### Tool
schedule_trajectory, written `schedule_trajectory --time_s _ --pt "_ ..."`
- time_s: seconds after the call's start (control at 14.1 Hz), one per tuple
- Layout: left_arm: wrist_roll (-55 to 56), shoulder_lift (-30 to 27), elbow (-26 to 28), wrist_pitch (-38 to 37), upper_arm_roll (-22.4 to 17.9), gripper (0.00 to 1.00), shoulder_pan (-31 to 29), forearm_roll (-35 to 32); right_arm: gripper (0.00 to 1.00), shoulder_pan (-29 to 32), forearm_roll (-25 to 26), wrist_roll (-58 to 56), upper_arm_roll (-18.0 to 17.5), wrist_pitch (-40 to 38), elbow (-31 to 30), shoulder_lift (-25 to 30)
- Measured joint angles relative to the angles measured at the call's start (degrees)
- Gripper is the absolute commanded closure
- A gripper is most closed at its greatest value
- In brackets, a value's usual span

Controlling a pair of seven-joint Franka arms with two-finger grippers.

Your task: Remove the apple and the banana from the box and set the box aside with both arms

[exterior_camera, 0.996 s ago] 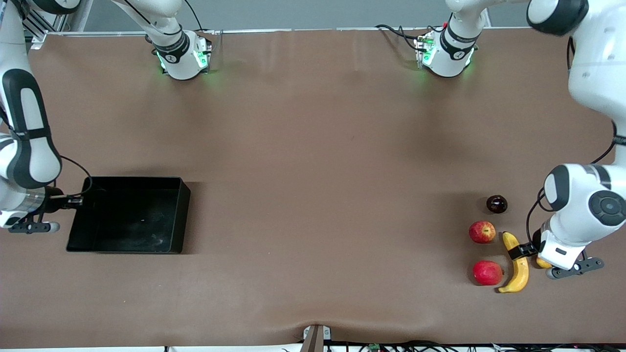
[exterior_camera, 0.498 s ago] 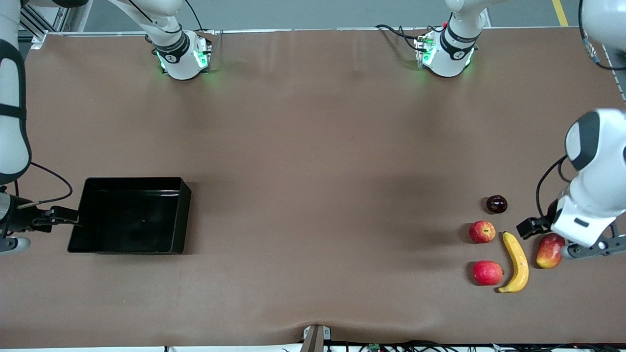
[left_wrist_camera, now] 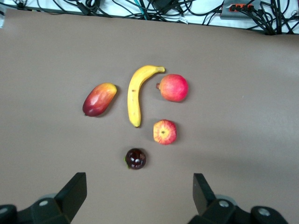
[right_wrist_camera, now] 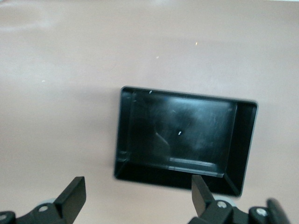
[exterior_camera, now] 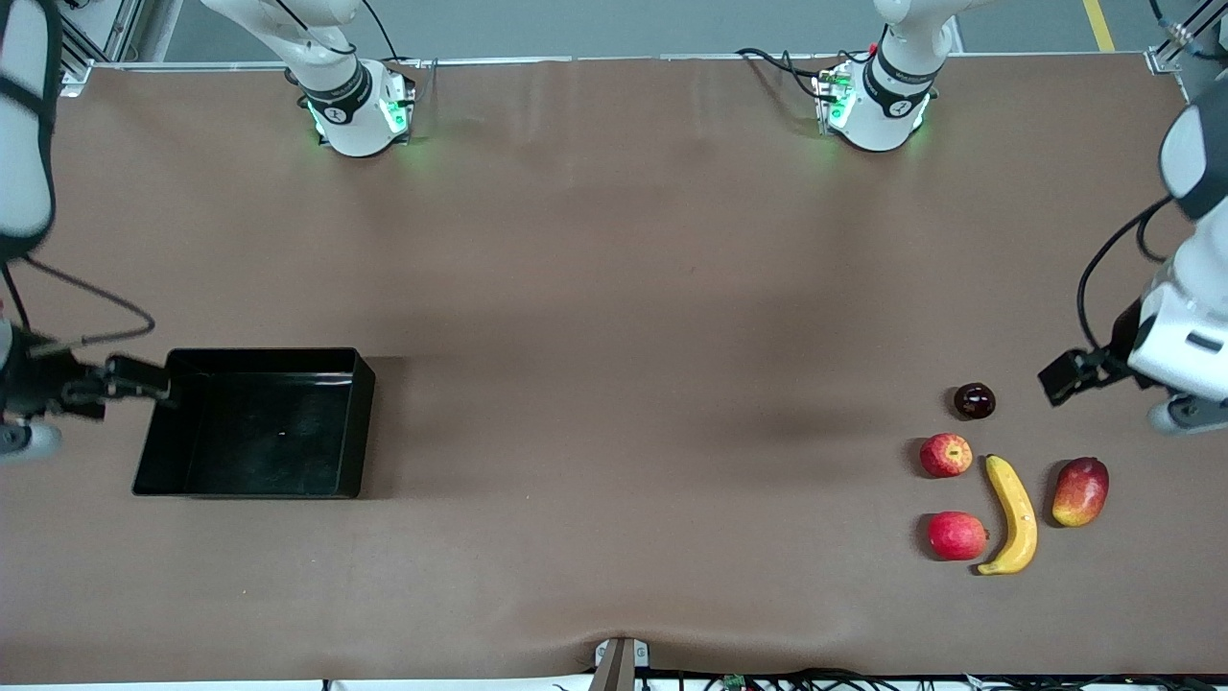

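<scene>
The yellow banana (exterior_camera: 1013, 514) lies near the left arm's end of the table, and it also shows in the left wrist view (left_wrist_camera: 135, 93). The small red apple with yellowish patches (exterior_camera: 946, 454) lies beside it, and shows in the left wrist view too (left_wrist_camera: 165, 132). My left gripper (exterior_camera: 1063, 375) is open and empty in the air beside the fruits (left_wrist_camera: 140, 196). The glossy black box (exterior_camera: 254, 422) sits empty near the right arm's end of the table (right_wrist_camera: 184, 140). My right gripper (exterior_camera: 144, 378) is open and empty, high in the air near the box.
A second red round fruit (exterior_camera: 956, 536) lies beside the banana, nearer to the front camera than the apple. A red-yellow mango-like fruit (exterior_camera: 1080, 491) lies on the banana's outer side. A small dark round fruit (exterior_camera: 975, 400) lies farther from the camera. Both arm bases (exterior_camera: 355, 110) stand at the table's back edge.
My left gripper has risen from the banana and drawn back, uncovering the mango-like fruit. My right gripper has lifted and drawn back from the box's end wall.
</scene>
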State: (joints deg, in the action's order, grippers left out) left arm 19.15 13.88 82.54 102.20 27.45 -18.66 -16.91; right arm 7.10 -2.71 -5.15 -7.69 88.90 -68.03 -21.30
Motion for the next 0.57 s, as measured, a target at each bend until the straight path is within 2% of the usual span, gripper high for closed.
schedule_trajectory --time_s 0.21,0.43,0.57 --pt "-0.44 -4.35 0.09 -6.08 1.61 0.00 0.06 3.77 0.00 -1.22 0.01 3.43 0.11 -9.59 -0.13 6.91" --pt "-1.03 -7.43 0.37 -9.29 2.42 0.00 0.11 6.24 0.00 -1.09 0.01 3.49 0.69 -12.06 -2.89 12.74" --pt "-1.32 -8.75 0.57 -9.62 2.02 0.00 0.64 8.08 0.00 -1.07 0.41 3.57 0.82 -11.90 -7.93 16.66"
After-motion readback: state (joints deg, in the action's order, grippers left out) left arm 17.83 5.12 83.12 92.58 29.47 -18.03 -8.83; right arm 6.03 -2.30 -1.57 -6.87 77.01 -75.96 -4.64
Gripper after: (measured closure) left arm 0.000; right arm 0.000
